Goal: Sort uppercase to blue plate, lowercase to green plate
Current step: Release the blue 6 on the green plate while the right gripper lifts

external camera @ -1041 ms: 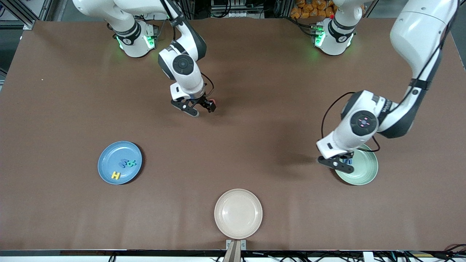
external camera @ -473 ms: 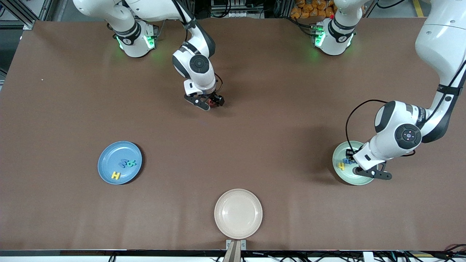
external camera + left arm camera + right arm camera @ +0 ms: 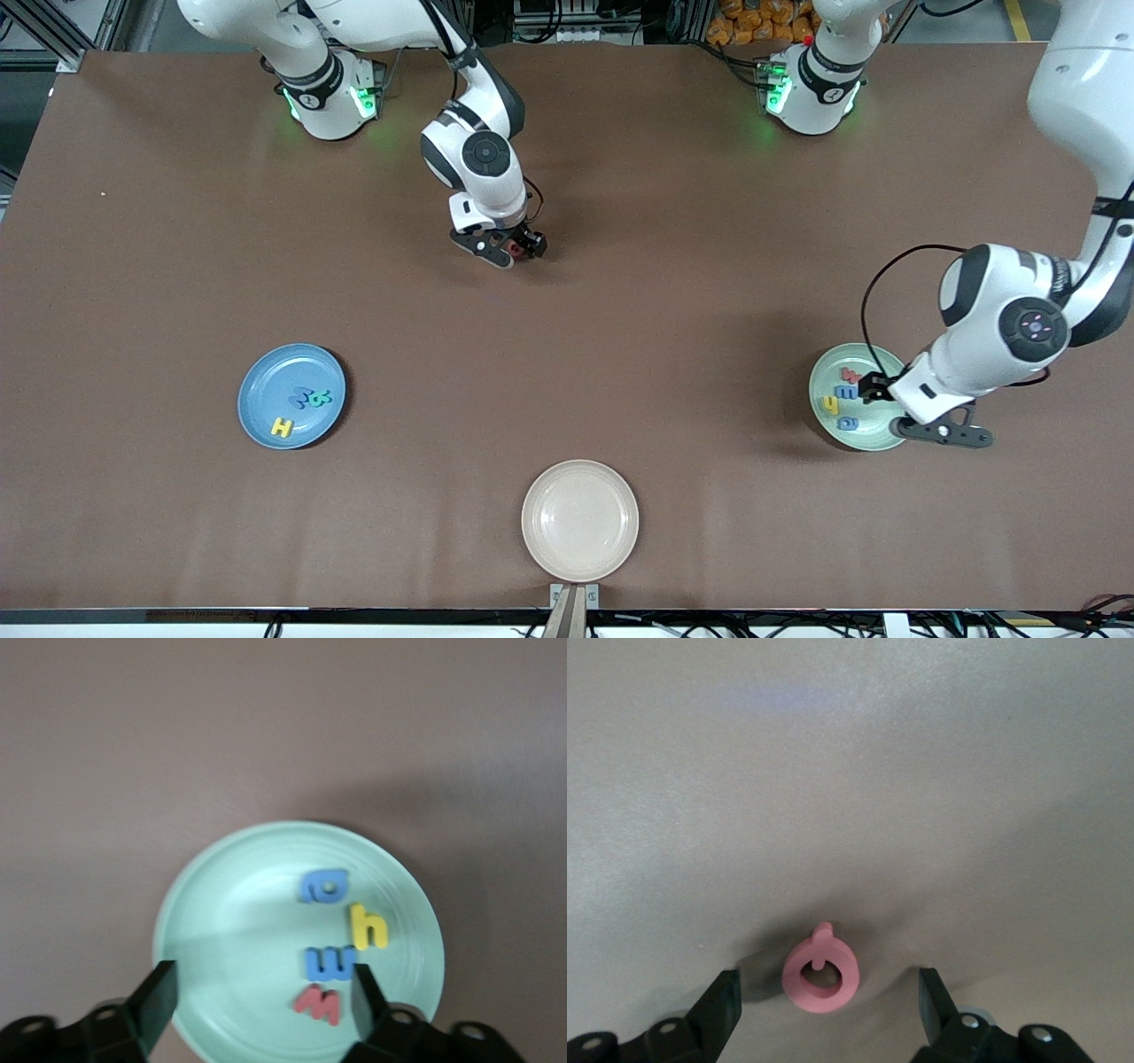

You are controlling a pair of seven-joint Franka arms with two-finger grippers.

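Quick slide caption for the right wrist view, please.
Open right gripper low over the brown table, its fingers either side of the flat red foam Q.

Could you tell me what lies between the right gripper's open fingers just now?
The red Q lies flat on the brown table between the fingers of the right gripper, touching neither. The right wrist view shows this best.

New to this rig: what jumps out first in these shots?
The right gripper, fingers spread, sits low over a lone red Q lying on the bare table near the robots' bases. The left gripper, open and empty, hangs over the green plate, which holds four small letters.
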